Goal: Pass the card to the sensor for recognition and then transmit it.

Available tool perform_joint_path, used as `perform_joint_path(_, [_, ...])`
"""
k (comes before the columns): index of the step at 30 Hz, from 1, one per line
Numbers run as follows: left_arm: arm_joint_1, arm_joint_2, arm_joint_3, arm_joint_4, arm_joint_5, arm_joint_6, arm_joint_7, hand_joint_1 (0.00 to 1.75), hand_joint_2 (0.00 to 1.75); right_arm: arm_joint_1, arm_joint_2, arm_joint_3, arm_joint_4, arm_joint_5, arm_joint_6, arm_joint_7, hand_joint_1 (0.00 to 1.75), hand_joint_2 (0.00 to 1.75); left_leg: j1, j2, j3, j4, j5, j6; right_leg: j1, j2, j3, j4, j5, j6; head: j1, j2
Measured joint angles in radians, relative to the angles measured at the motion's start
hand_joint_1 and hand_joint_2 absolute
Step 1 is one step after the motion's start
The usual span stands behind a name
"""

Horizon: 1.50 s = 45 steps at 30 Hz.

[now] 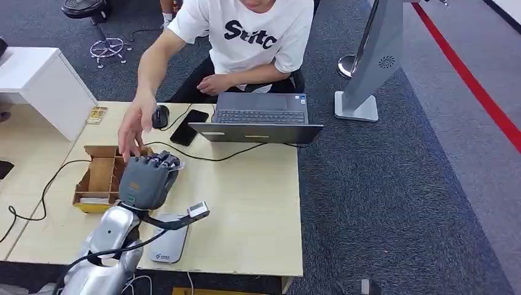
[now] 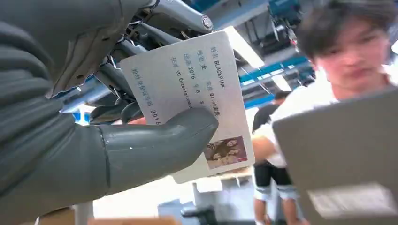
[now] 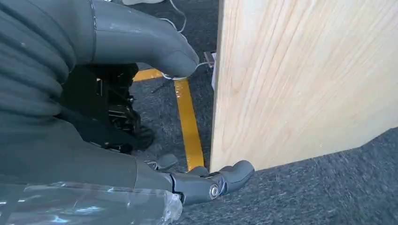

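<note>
My left hand point(image 1: 147, 178) is raised over the wooden table point(image 1: 258, 209), its back toward the head camera. In the left wrist view my left hand point(image 2: 70, 145) pinches a white card point(image 2: 187, 75) with printed text and a small photo between the thumb point(image 2: 155, 145) and the darker fingers. A person's hand point(image 1: 132, 132) reaches down to just beyond my fingers. The grey-white sensor pad point(image 1: 167, 246) lies flat near the table's front edge, below and slightly right of my left hand. My right hand point(image 3: 94, 168) hangs beside the table's wooden side panel point(image 3: 300, 79), fingers apart and holding nothing.
A cardboard divider box point(image 1: 98, 178) sits left of my hand. An open laptop point(image 1: 258, 120), a black phone point(image 1: 189, 127) and a mouse point(image 1: 160, 115) lie at the far side, with cables across the table. The seated person point(image 1: 246, 37) faces me. A grey stand point(image 1: 368, 67) is on the carpet.
</note>
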Motion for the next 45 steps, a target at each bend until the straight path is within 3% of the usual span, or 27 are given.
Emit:
perform_joint_path(5, [-0.066, 0.032, 0.045, 0.044, 0.011, -0.007, -0.005, 1.75, 1.75, -0.004, 0.003, 0.0, 0.0, 0.002, 0.0, 0.003, 0.0, 1.75, 0.0, 0.0, 0.0, 0.0, 0.0, -0.001, 0.0, 0.0, 0.0, 0.0, 0.001, -0.001, 0.0, 0.0])
perform_joint_path(23, [-0.122, 0.054, 0.093, 0.099, 0.015, -0.013, 0.005, 1.75, 1.75, -0.007, 0.005, 0.0, 0.0, 0.002, 0.004, 0.003, 0.0, 1.75, 0.0, 0.0, 0.0, 0.0, 0.0, -0.001, 0.0, 0.0, 0.0, 0.0, 0.0, -0.001, 0.0, 0.0])
perform_joint_path(24, [-0.123, 0.055, 0.099, 0.099, 0.015, -0.013, 0.005, 0.21, 1.75, -0.008, 0.005, 0.0, 0.0, 0.002, 0.004, 0.003, 0.0, 1.75, 0.0, 0.0, 0.0, 0.0, 0.0, -0.001, 0.0, 0.001, 0.0, 0.0, 0.0, -0.001, 0.0, 0.0])
perform_joint_path(25, [-0.124, 0.055, 0.105, 0.099, 0.015, -0.013, 0.005, 0.0, 1.75, -0.008, 0.006, 0.0, 0.0, 0.002, 0.004, 0.003, 0.0, 1.75, 0.0, 0.0, 0.0, 0.0, 0.0, -0.001, 0.0, 0.001, 0.0, 0.001, 0.0, -0.001, -0.001, 0.0])
perform_joint_path(35, [-0.089, 0.055, 0.157, 0.09, -0.011, 0.001, 0.012, 0.0, 1.75, -0.007, 0.008, 0.0, 0.0, -0.006, 0.008, 0.001, 0.0, 1.75, 0.0, 0.0, -0.001, 0.0, 0.0, -0.001, 0.0, 0.0, 0.0, 0.0, 0.0, 0.0, 0.0, 0.0])
perform_joint_path(45, [0.013, 0.055, 0.146, 0.03, -0.024, -0.005, -0.026, 0.0, 1.75, -0.002, 0.008, 0.0, 0.0, -0.021, 0.015, -0.009, 0.0, 1.75, 0.0, 0.0, -0.001, 0.0, 0.0, -0.001, 0.0, 0.0, -0.001, 0.0, 0.0, 0.0, 0.0, 0.0])
